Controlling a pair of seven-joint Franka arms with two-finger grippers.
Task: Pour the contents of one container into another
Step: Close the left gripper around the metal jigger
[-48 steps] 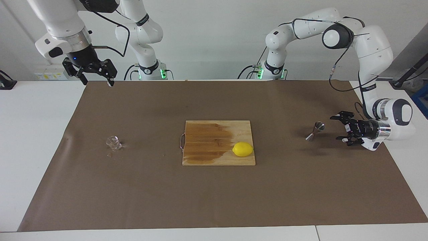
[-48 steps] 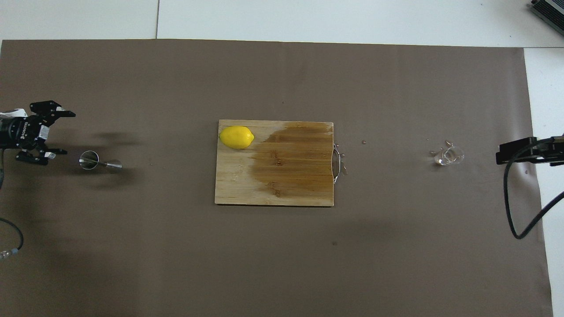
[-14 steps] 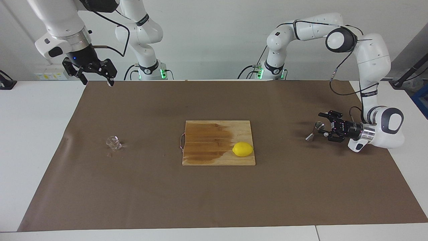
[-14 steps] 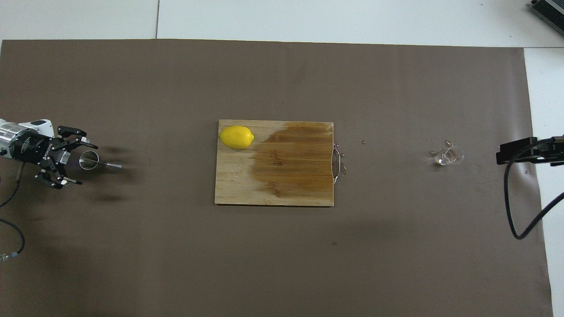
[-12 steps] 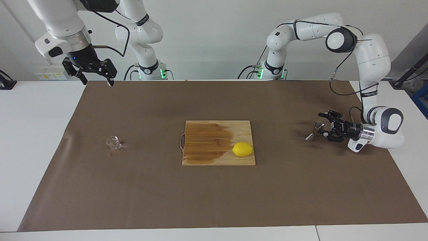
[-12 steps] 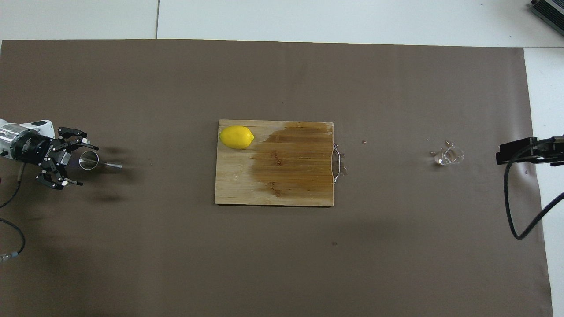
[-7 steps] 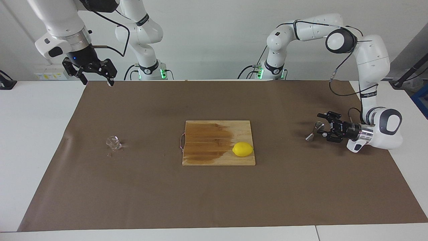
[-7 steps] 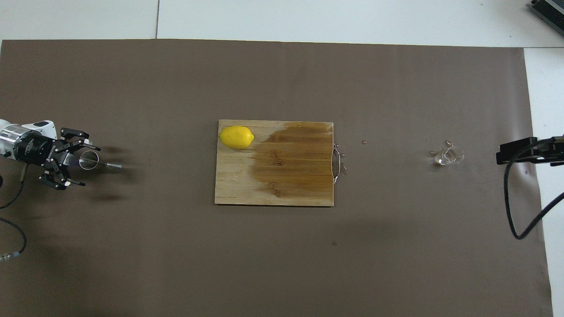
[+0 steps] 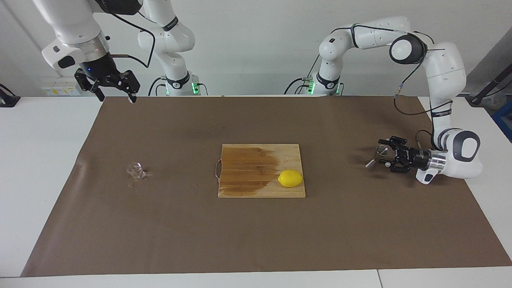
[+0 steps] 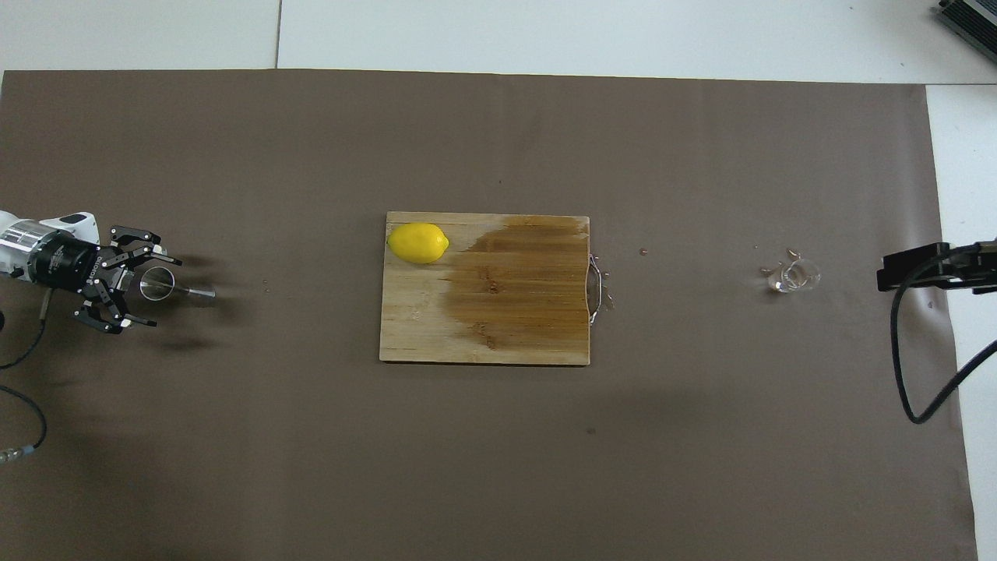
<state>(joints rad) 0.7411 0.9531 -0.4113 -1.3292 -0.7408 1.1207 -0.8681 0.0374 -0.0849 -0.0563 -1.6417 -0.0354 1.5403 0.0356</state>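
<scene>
The clear glass cup [image 9: 135, 170] stands on the brown mat toward the right arm's end; it also shows in the overhead view [image 10: 794, 276]. The silvery jigger [image 9: 376, 157] stands toward the left arm's end and shows from above [image 10: 167, 287]. My left gripper [image 9: 383, 152] lies level and low, open, with a finger on each side of the jigger's upper cone [image 10: 160, 290]. I cannot tell whether the fingers touch it. My right gripper [image 9: 116, 97] waits open and empty, raised over the mat's side edge.
A wooden cutting board [image 9: 248, 188] with a dark wet patch lies mid-table, with a yellow lemon [image 9: 290, 178] on its corner toward the left arm. Small drops lie on the mat [image 9: 160, 240] beside the glass cup.
My left gripper has moved down and in toward the jigger, and its open fingers now straddle the upper cone. The jigger, the glass cup and the right arm have not moved.
</scene>
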